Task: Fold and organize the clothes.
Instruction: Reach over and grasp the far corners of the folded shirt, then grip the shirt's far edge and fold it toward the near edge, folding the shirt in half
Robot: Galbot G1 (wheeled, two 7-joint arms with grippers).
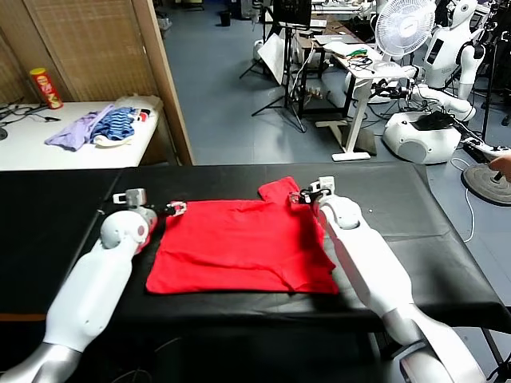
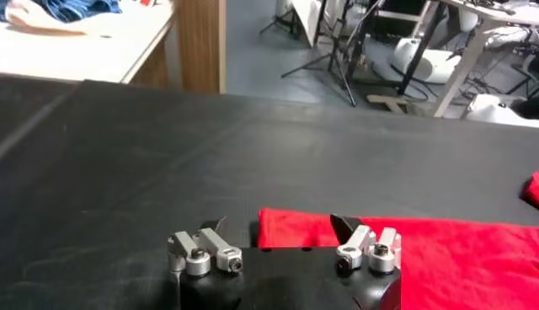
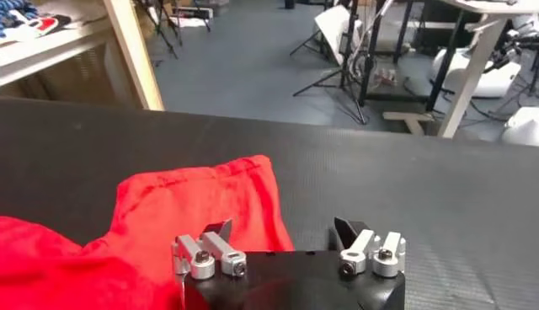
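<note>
The clothes are one bright red T-shirt (image 1: 239,247) lying flat on the black table (image 1: 399,199), with a sleeve sticking out at its far right corner. My left gripper (image 1: 172,209) is low at the shirt's far left corner. It is open, and in the left wrist view the shirt's corner (image 2: 290,229) lies between its fingers, around the gripper (image 2: 278,226). My right gripper (image 1: 307,194) sits at the far right sleeve, also open. In the right wrist view the sleeve (image 3: 194,198) reaches partway into the gap of the gripper (image 3: 282,227). No print or label shows.
A white side table (image 1: 32,144) at the back left holds a heap of lilac and blue-striped garments (image 1: 96,126) and a red can (image 1: 45,86). A wooden partition (image 1: 172,88) stands beside it. A fan (image 1: 403,32), stands and other robots fill the floor beyond the table.
</note>
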